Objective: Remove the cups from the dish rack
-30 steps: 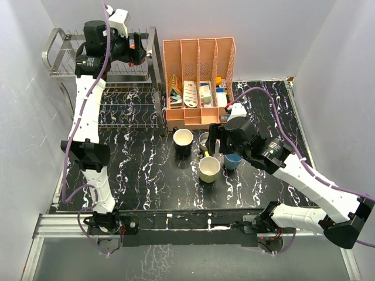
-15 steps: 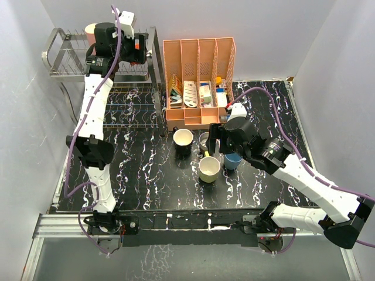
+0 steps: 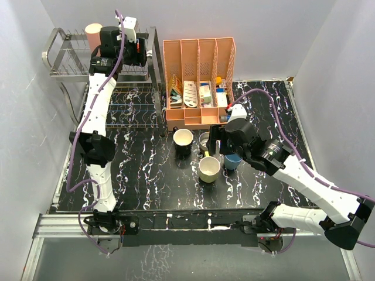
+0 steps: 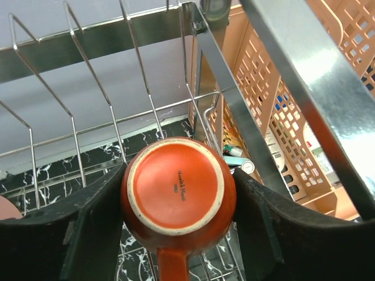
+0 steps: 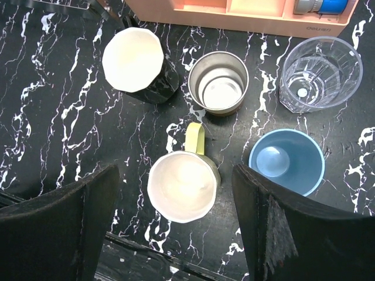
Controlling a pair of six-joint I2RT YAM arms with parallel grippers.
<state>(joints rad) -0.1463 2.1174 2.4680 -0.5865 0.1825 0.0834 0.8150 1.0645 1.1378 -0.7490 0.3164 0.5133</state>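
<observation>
The silver dish rack (image 3: 56,54) stands at the back left. My left gripper (image 3: 136,52) is at the right end of its upper tier. In the left wrist view it (image 4: 179,178) is shut on the tiny orange cup (image 4: 176,187), which is upside down over the rack wires (image 4: 140,52). The tall pink tumbler (image 3: 94,33) stands on the upper tier, left of the gripper. My right gripper (image 5: 176,175) is open and empty above the pale yellow mug (image 5: 181,186). Around it on the table stand the black mug (image 5: 137,61), brown metallic cup (image 5: 218,88), blue cup (image 5: 287,161) and clear glass (image 5: 313,73).
The peach plastic organizer (image 3: 199,82) with small items stands right of the rack, close to my left gripper; it also shows in the left wrist view (image 4: 275,99). The rack's lower wire tier (image 3: 132,108) lies beneath. The black marbled table (image 3: 146,170) stretches in front.
My left arm has moved down a little at the rack's upper tier, and the pink tumbler has come into view behind it. The right arm and the table cups have not moved.
</observation>
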